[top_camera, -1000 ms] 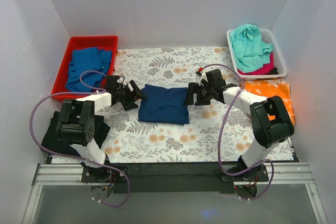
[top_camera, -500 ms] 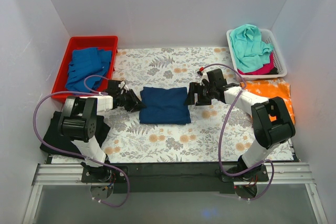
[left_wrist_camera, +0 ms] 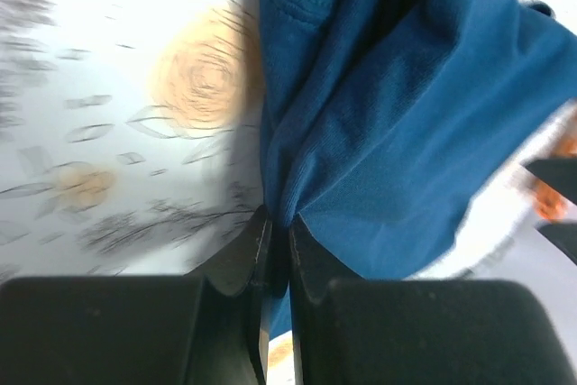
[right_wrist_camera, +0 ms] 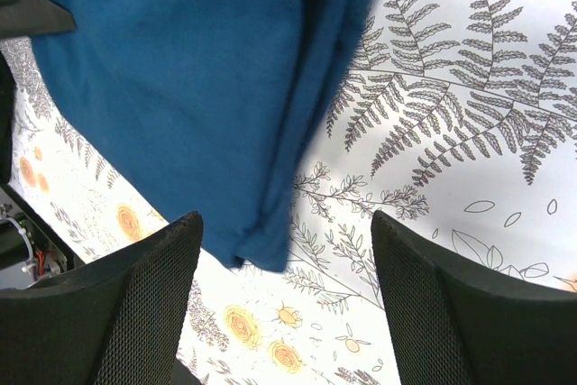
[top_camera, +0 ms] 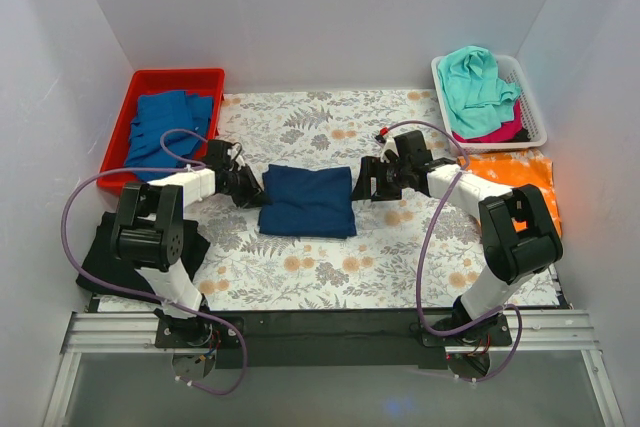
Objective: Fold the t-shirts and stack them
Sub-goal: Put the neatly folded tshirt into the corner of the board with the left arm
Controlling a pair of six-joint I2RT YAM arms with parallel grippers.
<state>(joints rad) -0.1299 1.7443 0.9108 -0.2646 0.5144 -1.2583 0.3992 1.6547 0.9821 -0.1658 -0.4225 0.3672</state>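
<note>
A folded navy blue t-shirt (top_camera: 308,200) lies in the middle of the floral table cover. My left gripper (top_camera: 255,190) is at its left edge. In the left wrist view the left gripper (left_wrist_camera: 278,223) is shut, with a fold of the blue t-shirt (left_wrist_camera: 397,132) pinched between the fingers. My right gripper (top_camera: 362,184) hovers at the shirt's right edge. In the right wrist view the right gripper (right_wrist_camera: 284,223) is open, its wide fingers straddling the corner of the t-shirt (right_wrist_camera: 198,87) without touching it.
A red bin (top_camera: 172,79) at the back left holds mid-blue t-shirts (top_camera: 165,129). A white basket (top_camera: 532,99) at the back right holds teal (top_camera: 475,82) and pink (top_camera: 502,131) shirts. An orange shirt (top_camera: 515,172) lies below the basket. A black shirt (top_camera: 98,259) lies front left.
My left gripper slid in to the navy shirt's left edge and shut on a fold of it. The shirt shifted slightly left. The right gripper stayed open beside the right edge.
</note>
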